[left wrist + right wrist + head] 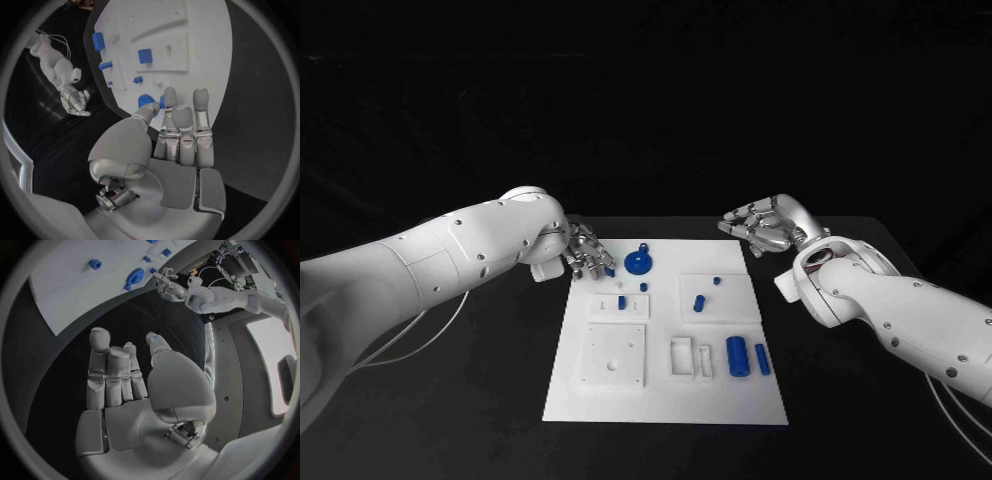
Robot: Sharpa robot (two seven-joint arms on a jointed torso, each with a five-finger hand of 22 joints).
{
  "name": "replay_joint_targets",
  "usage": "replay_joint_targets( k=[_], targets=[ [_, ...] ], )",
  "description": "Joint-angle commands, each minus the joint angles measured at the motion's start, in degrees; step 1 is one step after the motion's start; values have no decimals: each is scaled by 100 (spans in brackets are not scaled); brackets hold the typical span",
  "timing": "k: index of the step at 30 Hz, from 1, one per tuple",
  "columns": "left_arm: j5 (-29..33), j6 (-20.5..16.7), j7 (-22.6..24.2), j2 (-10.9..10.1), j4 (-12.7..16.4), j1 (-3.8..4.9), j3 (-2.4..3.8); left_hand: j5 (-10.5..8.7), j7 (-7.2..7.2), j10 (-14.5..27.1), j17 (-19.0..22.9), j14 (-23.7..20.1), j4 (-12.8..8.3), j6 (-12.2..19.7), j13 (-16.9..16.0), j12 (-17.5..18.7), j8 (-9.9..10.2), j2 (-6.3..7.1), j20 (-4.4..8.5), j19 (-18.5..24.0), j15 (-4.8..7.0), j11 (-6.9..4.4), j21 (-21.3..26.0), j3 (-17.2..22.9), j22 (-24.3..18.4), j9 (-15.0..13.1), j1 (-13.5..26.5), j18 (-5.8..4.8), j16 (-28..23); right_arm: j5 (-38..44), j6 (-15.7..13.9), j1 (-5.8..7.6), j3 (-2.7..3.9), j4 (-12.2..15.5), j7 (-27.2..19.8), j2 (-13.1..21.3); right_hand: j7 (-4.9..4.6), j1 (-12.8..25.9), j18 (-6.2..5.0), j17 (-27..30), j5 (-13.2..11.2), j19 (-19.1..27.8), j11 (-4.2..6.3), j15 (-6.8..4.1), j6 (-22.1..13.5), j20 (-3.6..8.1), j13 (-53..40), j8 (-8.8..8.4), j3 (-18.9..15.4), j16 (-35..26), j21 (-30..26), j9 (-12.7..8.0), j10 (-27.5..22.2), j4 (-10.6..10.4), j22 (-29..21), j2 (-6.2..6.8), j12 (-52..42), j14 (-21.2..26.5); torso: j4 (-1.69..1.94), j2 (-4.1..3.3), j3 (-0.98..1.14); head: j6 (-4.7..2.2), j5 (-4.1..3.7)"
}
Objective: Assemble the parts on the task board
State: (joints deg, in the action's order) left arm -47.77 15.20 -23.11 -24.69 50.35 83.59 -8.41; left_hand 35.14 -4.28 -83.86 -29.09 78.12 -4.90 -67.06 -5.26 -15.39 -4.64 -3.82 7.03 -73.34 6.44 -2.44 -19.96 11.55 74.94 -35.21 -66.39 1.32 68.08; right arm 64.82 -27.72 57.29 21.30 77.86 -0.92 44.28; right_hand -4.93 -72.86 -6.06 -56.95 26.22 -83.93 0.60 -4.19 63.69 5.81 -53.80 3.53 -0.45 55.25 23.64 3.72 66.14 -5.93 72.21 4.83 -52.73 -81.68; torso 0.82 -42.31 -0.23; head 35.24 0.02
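The white task board (668,395) lies in the middle of the black table. A round blue part (639,263) sits near its far left corner, with small blue parts (700,300) behind the middle and two blue cylinders (736,351) on the right. My left hand (584,250) hovers at the far left corner, fingers curled down; its fingertips (170,95) are close beside the round blue part (147,100). My right hand (764,228) hangs off the far right corner over bare table, and its fingers are curled towards the thumb with nothing in them.
White raised blocks (615,355) with holes and slots stand on the near half of the board. Black table surrounds the board on all sides. The right wrist view shows the board (69,295) at a distance, with the left hand (165,282) beyond it.
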Motion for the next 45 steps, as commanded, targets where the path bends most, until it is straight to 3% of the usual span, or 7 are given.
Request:
replay_joint_targets(
  k=[1, 8, 15, 22, 39, 45],
  targets=[
    [104, -478, -118, -157, 371, 31, 8, 88, 320, -276, -75, 70, -641, -374, -2, -66, 55, 81, 59, 6, 3, -51, -58, 607, 119, -12, 12, 45, -39, 30, 18, 0, 3, 4, -34, 15, -6, 9, -59, -5, 22, -246, -8, -10, -20, -49, -10, 4, -9, -11, 24, -6, -18, -33, 0, 49, -6, 14, 41, 26, -19, 5, -9],
    [-210, -771, -205, -583, 1177, 65, 9, 137, 335, -282, -294, 134, -656, -424, 31, -140, 59, 109, 68, 27, 13, -65, -155, 618, 109, -22, 27, 51, -162, 21, 14, -1, 4, 1, -35, 37, -6, 9, -59, -5, 22, -246, -8, -10, -20, -49, -10, 4, -9, -11, 24, -6, -18, -33, 0, 49, -6, 14, 84, 39, -43, 27, -17],
    [-317, -909, -262, -848, 1578, 74, 9, 202, 351, -284, -425, 191, -664, -467, 30, -222, 59, 138, 84, 1, 29, -81, -188, 629, 108, -32, 39, 51, -229, 11, 16, -1, 4, -13, -38, 42, -6, 9, -59, -5, 22, -246, -8, -10, -20, -49, -10, 4, -9, -11, 24, -6, -18, -33, 0, 49, -6, 14, 107, 51, -60, 48, -16],
    [-352, -781, -369, -1035, 1905, 76, 1, 204, 351, -287, -491, 199, -670, -473, 39, -233, 59, 141, 83, 11, 28, -84, -192, 630, 108, -34, 42, 48, -256, 4, 21, -2, 4, -23, -40, 43, -4, 10, -59, -7, 19, -246, -7, -12, -13, -48, -5, 3, -18, -10, 26, -6, -17, -40, -3, 44, -1, 11, 101, 44, -58, 58, 16],
    [-440, -672, -488, -1109, 2184, 59, -37, 219, 357, -289, -565, 210, -675, -485, 37, -256, 56, 147, 86, 10, 32, -88, -203, 630, 108, -38, 41, 48, -264, -4, 28, -2, 4, -32, -43, 35, -4, 10, -59, -7, 19, -246, -7, -12, -13, -48, -5, 3, -18, -10, 26, -6, -17, -40, -3, 44, -1, 11, 88, 38, -40, 88, 57],
    [-517, -514, -534, -1123, 2212, 47, -109, 220, 356, -287, -583, 210, -679, -485, 38, -258, 57, 149, 86, 13, 31, -87, -205, 631, 109, -39, 41, 47, -264, -5, 29, -2, 4, -34, -43, 36, -4, 10, -59, -7, 19, -246, -7, -12, -13, -48, -5, 3, -18, -10, 26, -6, -17, -40, -3, 44, -1, 11, 92, 44, -42, 98, 58]
  ],
)
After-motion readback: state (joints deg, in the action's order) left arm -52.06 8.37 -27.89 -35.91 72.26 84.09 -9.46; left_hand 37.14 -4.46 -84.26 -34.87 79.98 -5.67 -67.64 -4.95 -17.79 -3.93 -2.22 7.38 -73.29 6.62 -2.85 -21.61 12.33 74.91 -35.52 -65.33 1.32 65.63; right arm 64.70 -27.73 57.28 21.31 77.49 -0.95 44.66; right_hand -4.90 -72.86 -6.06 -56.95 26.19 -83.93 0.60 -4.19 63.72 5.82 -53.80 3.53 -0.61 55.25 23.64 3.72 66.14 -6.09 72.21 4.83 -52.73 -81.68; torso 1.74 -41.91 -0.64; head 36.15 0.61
